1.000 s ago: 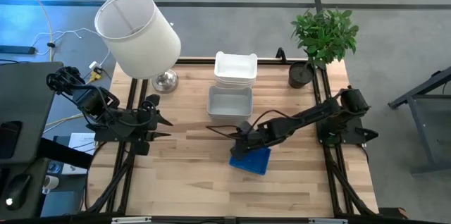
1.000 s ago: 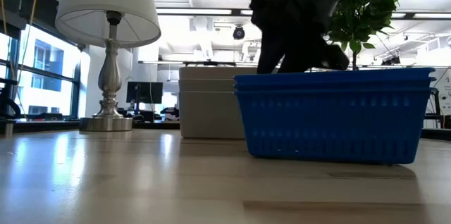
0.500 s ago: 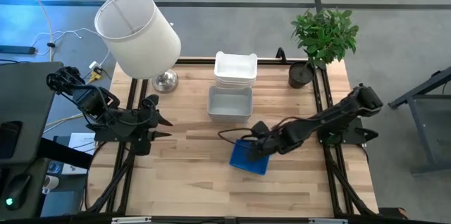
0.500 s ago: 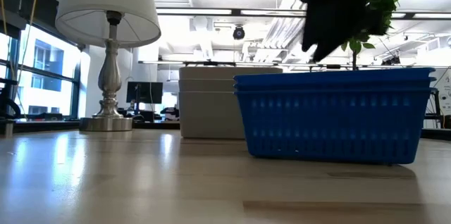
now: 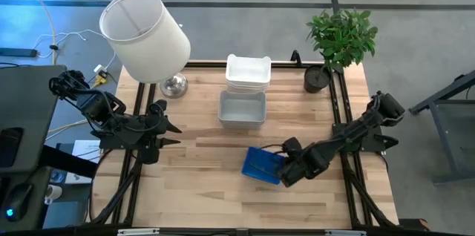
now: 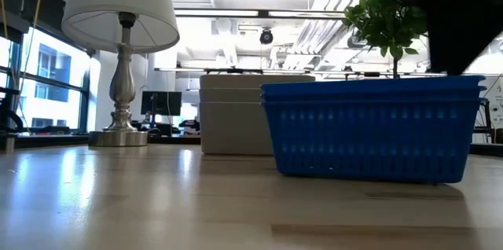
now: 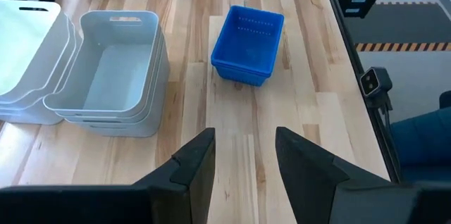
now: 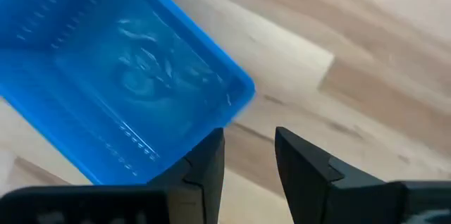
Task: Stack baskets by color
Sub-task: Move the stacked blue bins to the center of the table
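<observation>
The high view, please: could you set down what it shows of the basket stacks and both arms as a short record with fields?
white stack: white baskets, at the table's far edge
grey stack: grey baskets, just in front of the white ones
blue stack: blue baskets, nearer the front, turned askew
right gripper: beside the blue stack's right edge, jaws apart, holding nothing
left gripper: over the table's left side, jaws open, empty
other items: table lamp, potted plant

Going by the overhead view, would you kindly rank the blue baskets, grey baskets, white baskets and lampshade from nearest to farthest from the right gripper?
Measured from the right gripper:
1. Blue baskets, right beside it.
2. Grey baskets, mid-table.
3. White baskets, at the table's far edge.
4. Lampshade, far-left corner.
</observation>
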Tool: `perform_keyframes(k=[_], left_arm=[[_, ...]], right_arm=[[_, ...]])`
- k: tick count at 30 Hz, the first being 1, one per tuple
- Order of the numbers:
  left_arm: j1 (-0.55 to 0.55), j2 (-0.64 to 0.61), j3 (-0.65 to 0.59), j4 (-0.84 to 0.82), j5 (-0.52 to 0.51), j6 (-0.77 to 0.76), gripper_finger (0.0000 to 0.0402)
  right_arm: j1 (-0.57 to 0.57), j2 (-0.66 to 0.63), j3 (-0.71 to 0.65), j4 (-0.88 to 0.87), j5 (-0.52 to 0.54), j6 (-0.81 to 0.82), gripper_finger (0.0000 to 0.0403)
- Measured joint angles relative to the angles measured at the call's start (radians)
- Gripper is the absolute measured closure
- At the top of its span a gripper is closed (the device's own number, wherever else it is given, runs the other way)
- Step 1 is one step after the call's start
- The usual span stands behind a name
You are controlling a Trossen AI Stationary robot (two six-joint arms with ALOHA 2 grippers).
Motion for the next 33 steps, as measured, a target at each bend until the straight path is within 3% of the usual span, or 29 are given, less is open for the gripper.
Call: perform_keyframes(k=[12,33], left_arm=[[0.000,0.000,0.000,0.001,0.002,-0.003,0.0266],[0.000,0.000,0.000,-0.001,0.002,0.015,0.0266]], right_arm=[[0.052,0.122,0.000,0.038,-0.119,0.144,0.0289],[-0.077,0.203,-0.001,0.119,-0.062,0.065,0.0289]])
